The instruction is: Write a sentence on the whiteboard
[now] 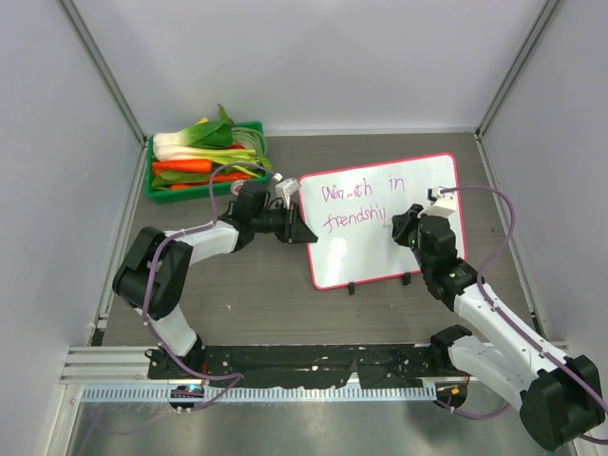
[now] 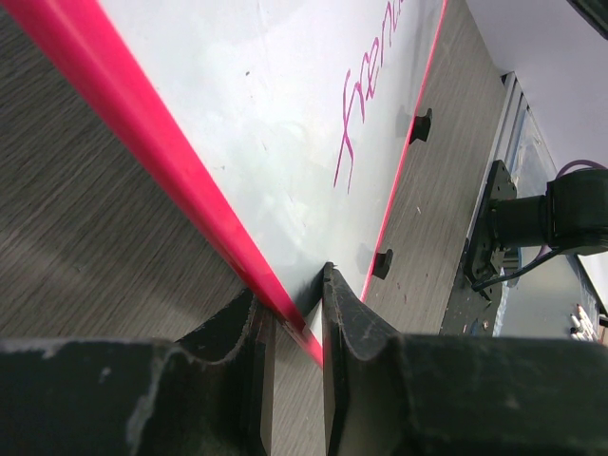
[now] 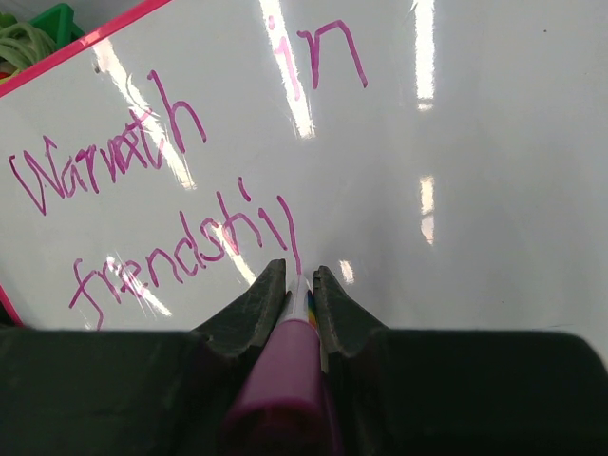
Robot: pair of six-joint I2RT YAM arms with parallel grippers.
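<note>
Two tools are at work here, and both are clamped on something. My left tool (image 1: 296, 229) reaches in from the left and pinches the pink frame (image 2: 142, 142) of the whiteboard (image 1: 380, 256) at its left edge, about midway along it; from the left wrist the frame runs straight in between the two fingers (image 2: 356, 318). My right tool (image 1: 407, 224) is over the right half of the board, clenched around a pink marker (image 3: 285, 370) whose tip pokes out between the fingertips. The whiteboard sits on the surface (image 1: 247, 294) right of centre and toward the back edge, turned a little so its left edge leans, with its two black feet (image 1: 351, 288) along the near edge. The sentence (image 1: 356, 201) is in thin magenta handwriting on the left and middle of the board: the upper line reads "Warmth in", the lower line reads "friendshi" followed by one more long stroke. From the right wrist the marker tip is at the foot of that last stroke (image 3: 294, 237); I cannot tell for certain whether it is touching the board. A green crate (image 1: 161, 195) stands in the far left corner of the surface, only a little way from the board's top-left corner, filled with vegetables (image 1: 204, 142), leafy greens and orange carrots among them.
</note>
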